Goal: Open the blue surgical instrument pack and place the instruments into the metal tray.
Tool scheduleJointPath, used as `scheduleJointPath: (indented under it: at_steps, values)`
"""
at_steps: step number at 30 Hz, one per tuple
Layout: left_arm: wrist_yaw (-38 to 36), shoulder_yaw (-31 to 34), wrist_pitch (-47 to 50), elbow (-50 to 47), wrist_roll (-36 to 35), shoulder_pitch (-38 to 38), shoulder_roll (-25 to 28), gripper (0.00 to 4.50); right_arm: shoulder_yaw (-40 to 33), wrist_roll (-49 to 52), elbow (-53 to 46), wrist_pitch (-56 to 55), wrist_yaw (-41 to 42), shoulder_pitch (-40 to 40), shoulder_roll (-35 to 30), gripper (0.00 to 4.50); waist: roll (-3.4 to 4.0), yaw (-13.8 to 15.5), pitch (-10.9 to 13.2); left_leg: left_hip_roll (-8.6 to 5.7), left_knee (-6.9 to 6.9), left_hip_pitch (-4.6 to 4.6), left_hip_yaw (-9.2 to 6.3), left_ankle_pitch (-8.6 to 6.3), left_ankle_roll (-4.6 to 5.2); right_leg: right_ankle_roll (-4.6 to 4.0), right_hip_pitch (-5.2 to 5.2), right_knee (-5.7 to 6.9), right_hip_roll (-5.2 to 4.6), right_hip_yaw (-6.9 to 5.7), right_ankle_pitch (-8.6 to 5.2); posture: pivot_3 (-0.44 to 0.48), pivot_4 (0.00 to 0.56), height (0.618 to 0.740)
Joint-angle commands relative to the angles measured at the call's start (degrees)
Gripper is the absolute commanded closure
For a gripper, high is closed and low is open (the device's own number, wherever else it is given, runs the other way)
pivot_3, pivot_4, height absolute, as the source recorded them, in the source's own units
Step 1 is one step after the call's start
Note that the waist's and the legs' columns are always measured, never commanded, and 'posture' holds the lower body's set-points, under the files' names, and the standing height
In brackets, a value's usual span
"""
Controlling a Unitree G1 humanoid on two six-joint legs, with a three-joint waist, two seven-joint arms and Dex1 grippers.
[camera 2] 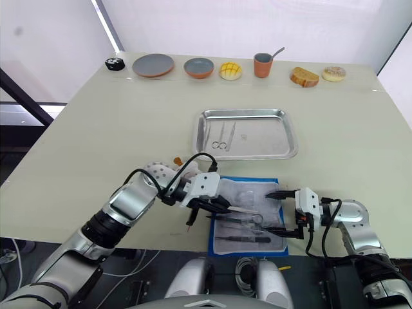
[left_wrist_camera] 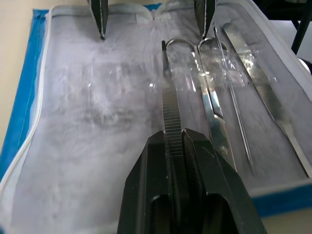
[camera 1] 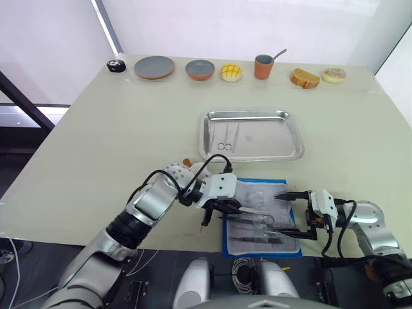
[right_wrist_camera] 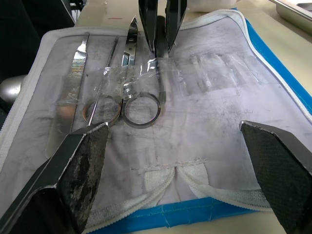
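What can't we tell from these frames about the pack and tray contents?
- Shiny steel tray: slim silver instruments inside too small to tell their type, head views.
- Open blue instrument pack: exact instrument count unclear under crinkled clear film, right wrist view.
- Serrated handle tip hidden between left gripper fingers.

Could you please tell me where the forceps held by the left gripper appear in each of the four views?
Left eye view: ribbed forceps low centre, over the pack's lining.
Right eye view: low centre, likewise.
Left wrist view: centre, running out from the left gripper.
Right wrist view: upper centre, beside the scissor rings.
Shared landmark: the blue pack, open under them.
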Motion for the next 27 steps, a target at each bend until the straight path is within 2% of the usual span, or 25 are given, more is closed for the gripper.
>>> scheduleJointPath:
  at_steps: [1,10,15,18,24,27]
  values:
    - [-1.3,2.9,0.1,-2.5,-1.6,-0.9,2.5,4.41,3.2,-4.8,4.8,2.3,0.1,2.6,-0.8,0.00,0.00,0.0,0.0,0.00,0.00,0.00,0.00,0.00,0.00,0.00,0.00,0.00,0.00,0.00,0.00,0.000,0.150,0.740]
    - [-4.6,7.5,-0.5,-4.3,-4.4,0.9,10.0,4.41,3.4,-4.9,5.5,2.2,0.1,2.3,-0.6,0.00,0.00,0.0,0.0,0.01,0.00,0.00,0.02,0.00,0.00,-0.01,-0.01,0.00,0.00,0.00,-0.01,0.000,0.150,0.740]
    - [-5.2,10.1,0.8,-5.8,-6.9,1.5,12.2,4.41,3.5,-5.1,6.5,1.9,0.3,1.5,-0.5,0.00,0.00,0.0,0.0,0.03,0.00,0.02,0.06,0.00,0.00,-0.02,-0.01,0.00,-0.01,0.02,-0.01,0.000,0.150,0.740]
    - [-4.6,13.7,3.8,-7.6,-10.8,2.4,12.7,4.41,3.6,-5.2,7.3,1.6,0.4,1.0,-0.4,0.00,0.00,-0.2,0.0,0.05,0.00,0.02,0.08,0.00,0.00,-0.01,-0.01,0.00,0.00,0.03,-0.01,0.000,0.150,0.740]
    - [4.2,19.4,14.0,-8.5,-16.3,2.5,8.5,4.41,3.7,-5.2,8.3,1.3,0.5,0.2,-0.2,0.00,-0.11,-0.5,-0.1,0.07,0.01,0.05,0.09,0.00,0.00,0.01,0.00,0.00,-0.01,0.03,-0.01,0.000,0.150,0.740]
    - [18.7,22.5,20.9,-7.2,-16.8,-0.4,-1.4,4.41,3.7,-5.1,8.1,1.3,0.3,0.1,-0.2,0.00,-0.16,-0.5,-0.1,0.06,0.02,0.05,0.08,0.00,0.00,0.01,0.00,0.01,0.01,0.02,0.00,0.000,0.150,0.740]
